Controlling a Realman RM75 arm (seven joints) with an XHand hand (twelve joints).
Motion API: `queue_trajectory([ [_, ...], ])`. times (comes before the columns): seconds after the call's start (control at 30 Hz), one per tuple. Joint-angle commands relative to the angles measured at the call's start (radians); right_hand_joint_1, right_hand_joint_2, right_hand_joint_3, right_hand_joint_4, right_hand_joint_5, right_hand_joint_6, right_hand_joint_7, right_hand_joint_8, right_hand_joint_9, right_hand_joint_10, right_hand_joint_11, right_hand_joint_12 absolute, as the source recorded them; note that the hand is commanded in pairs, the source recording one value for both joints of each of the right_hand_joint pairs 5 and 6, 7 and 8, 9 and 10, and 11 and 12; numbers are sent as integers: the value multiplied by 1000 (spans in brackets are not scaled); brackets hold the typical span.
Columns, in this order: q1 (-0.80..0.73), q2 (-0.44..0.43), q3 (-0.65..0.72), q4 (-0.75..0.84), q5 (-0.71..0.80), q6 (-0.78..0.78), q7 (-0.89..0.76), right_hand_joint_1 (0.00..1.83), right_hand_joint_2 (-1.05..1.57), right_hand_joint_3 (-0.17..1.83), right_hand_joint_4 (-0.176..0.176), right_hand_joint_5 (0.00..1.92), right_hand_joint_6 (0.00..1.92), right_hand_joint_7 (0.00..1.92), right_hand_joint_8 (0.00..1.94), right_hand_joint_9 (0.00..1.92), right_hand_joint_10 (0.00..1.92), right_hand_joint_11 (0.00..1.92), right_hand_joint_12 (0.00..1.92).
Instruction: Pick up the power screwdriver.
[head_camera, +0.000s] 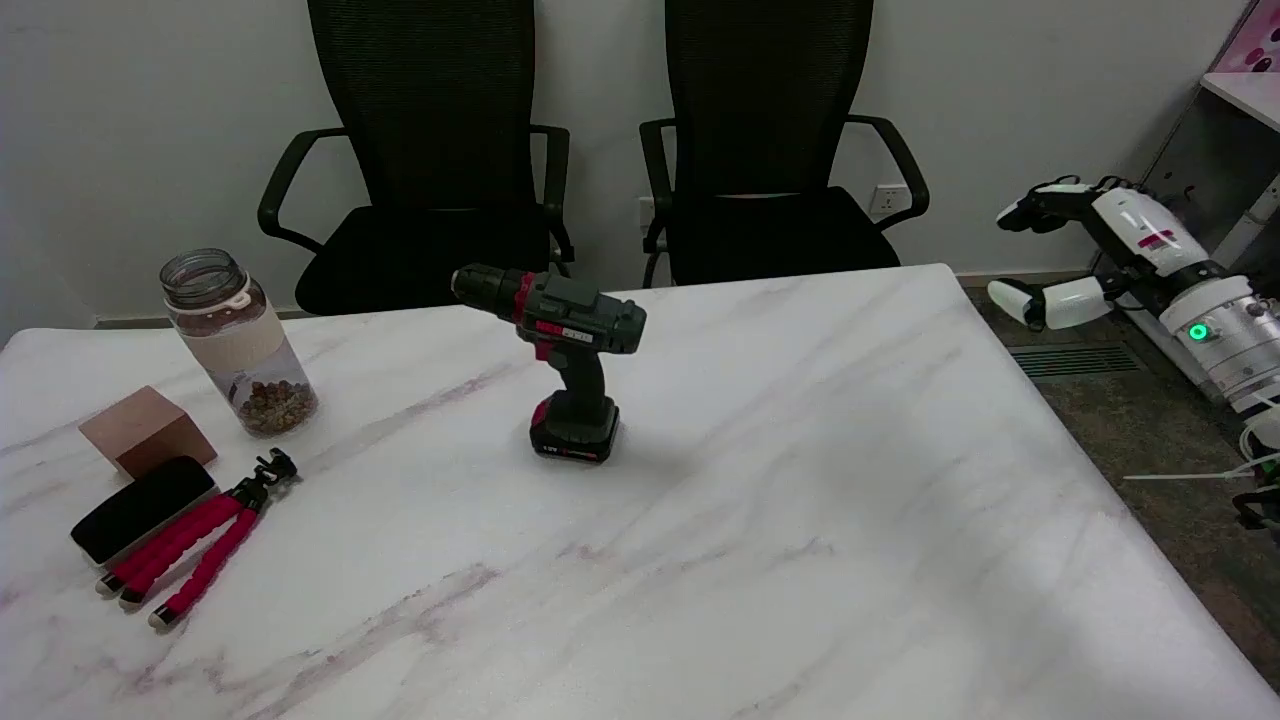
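Robot hand (1070, 250) hangs off-table, fingers spread, well apart from upright power screwdriver (560, 355).

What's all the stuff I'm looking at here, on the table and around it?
power screwdriver: one, dark grey with red trim, upright on its battery base, middle of table
jar: one, clear, lidded, brown bits at the bottom, left side
wooden block: one, light brown, left edge
black case: one, in front of the block
mini tripod: one, red legs, lying flat beside the case
table: one, white marble pattern
office chairs: two, black, behind the table
wall socket: one, white, on the far wall
right hand: one, black and white, fingers apart, in the air beyond the table's right edge, holding nothing
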Motion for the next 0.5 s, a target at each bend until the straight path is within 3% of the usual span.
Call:
queue_trajectory([
  [0.03, 1, -31, -19, -30, -132, -22, 20, 891, 373, 978, -176, 672, 672, 672, 672, 488, 488, 622, 622],
  [0.5, 3, -46, -21, -144, -151, 52, -51, 858, 393, 959, -176, 670, 670, 670, 670, 491, 491, 630, 630],
])
